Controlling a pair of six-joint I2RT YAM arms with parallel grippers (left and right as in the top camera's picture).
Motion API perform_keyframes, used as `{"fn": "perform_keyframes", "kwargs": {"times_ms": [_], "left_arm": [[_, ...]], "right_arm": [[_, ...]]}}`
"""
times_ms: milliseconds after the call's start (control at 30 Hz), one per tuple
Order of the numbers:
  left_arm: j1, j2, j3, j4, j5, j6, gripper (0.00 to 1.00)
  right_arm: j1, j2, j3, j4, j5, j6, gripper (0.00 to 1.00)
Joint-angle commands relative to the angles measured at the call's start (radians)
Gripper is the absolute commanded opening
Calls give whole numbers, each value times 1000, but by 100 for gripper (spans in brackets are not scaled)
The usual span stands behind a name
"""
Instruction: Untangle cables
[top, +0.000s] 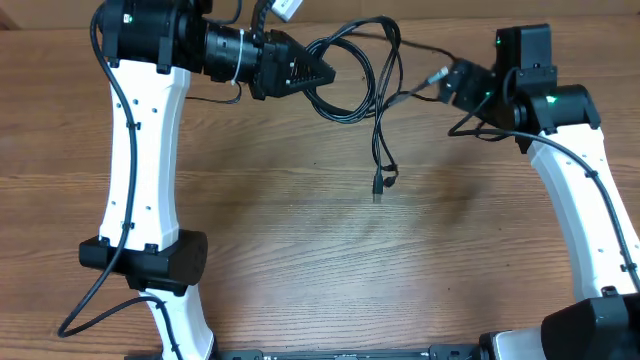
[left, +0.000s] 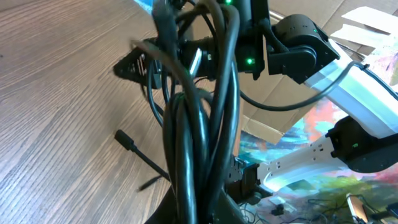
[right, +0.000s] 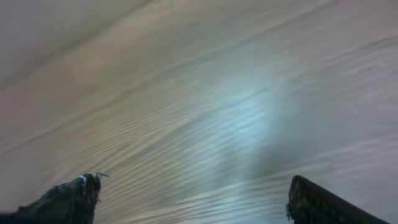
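Note:
The cables (top: 378, 110) are a bundle of thin black cords, looped near the table's far edge, with two ends trailing down to small plugs (top: 381, 181) above the wood. My left gripper (top: 325, 72) is shut on the looped part. In the left wrist view the cables (left: 208, 124) rise thick and tangled out of the left gripper (left: 202, 211). One of their plugs hangs above the table behind them. My right gripper (top: 447, 82) sits at the right end of the bundle, beside a silver plug tip (top: 437, 73). The right gripper (right: 196, 199) stands wide open over blurred wood, holding nothing.
The wooden table (top: 300, 250) stretches toward the front. A white object (top: 286, 8) pokes in at the far edge. Beyond the table, the left wrist view shows cardboard (left: 273, 124) and colourful clutter (left: 336, 193).

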Motion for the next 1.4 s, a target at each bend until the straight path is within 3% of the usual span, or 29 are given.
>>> {"fn": "perform_keyframes", "kwargs": {"times_ms": [0, 167, 333, 500, 633, 1067, 1367], "left_arm": [[23, -32, 15, 2, 71, 22, 4], [34, -32, 15, 1, 49, 32, 4], [34, -32, 15, -18, -79, 29, 4], [34, -32, 15, -54, -402, 12, 4], [34, -32, 15, -63, -647, -91, 4], [31, -32, 15, -63, -507, -54, 4], [31, -32, 15, -61, -338, 3, 4]], "right_arm": [[-84, 16, 13, -28, 319, 2, 98], [-177, 16, 13, -20, 327, 2, 100], [-243, 16, 13, 0, 326, 5, 100], [-291, 16, 13, 0, 310, 5, 100], [-308, 16, 13, -3, 287, 6, 100], [-308, 16, 13, -2, -294, -64, 100], [-293, 16, 13, -28, -904, -422, 100]]}}
